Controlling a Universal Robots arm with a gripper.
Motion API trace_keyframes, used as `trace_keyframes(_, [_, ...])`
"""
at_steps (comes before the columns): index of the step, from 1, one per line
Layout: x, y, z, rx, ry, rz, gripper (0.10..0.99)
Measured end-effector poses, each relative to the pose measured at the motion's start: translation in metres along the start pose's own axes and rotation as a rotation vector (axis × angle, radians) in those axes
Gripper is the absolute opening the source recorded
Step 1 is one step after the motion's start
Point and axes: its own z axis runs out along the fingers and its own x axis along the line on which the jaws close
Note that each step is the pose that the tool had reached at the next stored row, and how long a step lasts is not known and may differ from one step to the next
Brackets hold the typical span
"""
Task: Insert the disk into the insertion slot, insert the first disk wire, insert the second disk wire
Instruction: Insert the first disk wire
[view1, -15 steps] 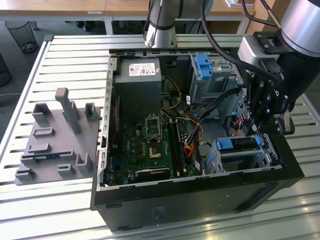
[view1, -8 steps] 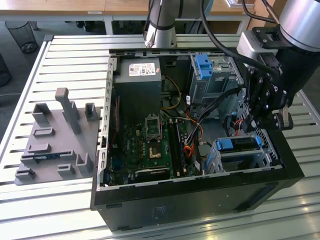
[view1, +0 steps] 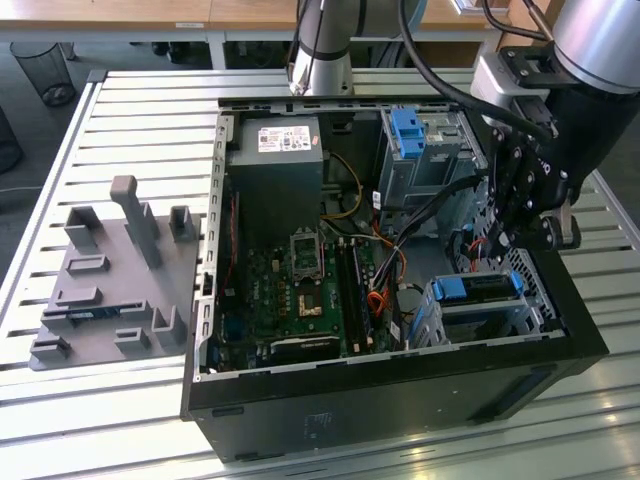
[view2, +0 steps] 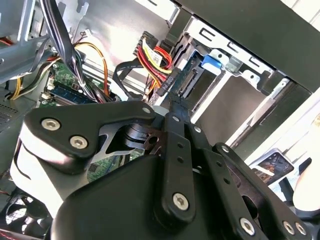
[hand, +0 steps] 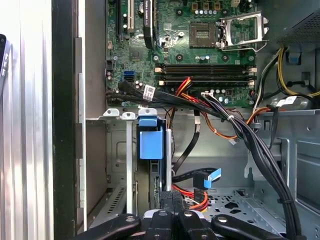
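The disk (view1: 478, 289), in its blue carrier, lies inside the insertion slot (view1: 470, 325), a silver cage at the case's front on the exterior view's right. My gripper (view1: 499, 248) reaches down to the disk's rear edge. In both wrist views its fingers (hand: 161, 220) stand close together on the black plug (view2: 169, 84) of a disk wire with red, yellow and black strands (view2: 156, 56). That plug sits against the disk's connector edge (view2: 189, 80). Another black wire with a blue tab (hand: 212, 176) lies loose beside the slot.
The open computer case (view1: 400, 400) rests on a slatted metal table (view1: 130, 110). A taller grey bay with a blue latch (view1: 408, 130) stands behind the gripper. Cable bundles (hand: 250, 135) cross above the slot. A grey fixture plate (view1: 110, 290) sits at the exterior view's left.
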Motion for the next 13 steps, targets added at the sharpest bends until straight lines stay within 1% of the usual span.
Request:
trace_keyframes(8, [-0.0029, 0.0, -0.0003, 0.0, -0.0003, 0.027, 0.106])
trace_keyframes(10, [-0.0032, 0.0, -0.0004, 0.0, -0.0029, 0.03, 0.106])
trace_keyframes(13, [-0.0033, -0.0016, -0.0003, -0.001, -0.0118, 0.03, 0.106])
